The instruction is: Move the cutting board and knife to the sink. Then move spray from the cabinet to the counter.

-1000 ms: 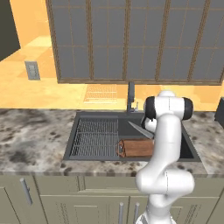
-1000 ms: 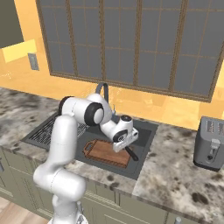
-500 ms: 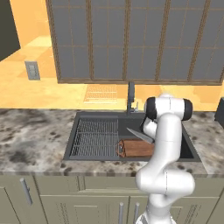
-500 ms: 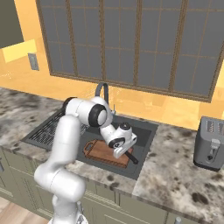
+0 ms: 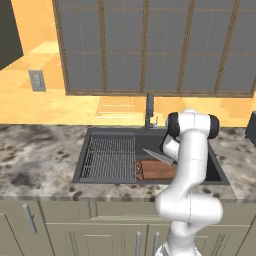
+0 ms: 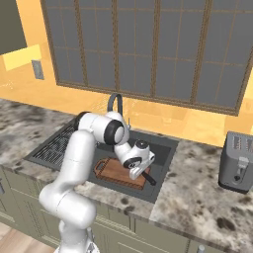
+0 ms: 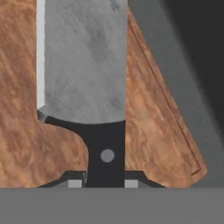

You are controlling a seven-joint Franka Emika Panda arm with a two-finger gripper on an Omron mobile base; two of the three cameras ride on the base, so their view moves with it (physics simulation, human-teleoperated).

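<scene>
We've lowered the knife (image 7: 85,65) over the last second; the gripper (image 7: 103,183) still pinches its black handle. The cutting board (image 7: 148,127) lies right under the blade, inside the sink (image 5: 100,132). Release next, then spray.

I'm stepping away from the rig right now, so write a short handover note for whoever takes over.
Tool: closed on the knife's black handle, low over the cutting board.
Cutting board: already lying in the sink, right of the wire rack.
Knife: blade out over the board, not released.
Done: board moved to the sink.
Left: set the knife down in the sink and let go, then fetch the spray from the cabinet and place it on the counter.
</scene>
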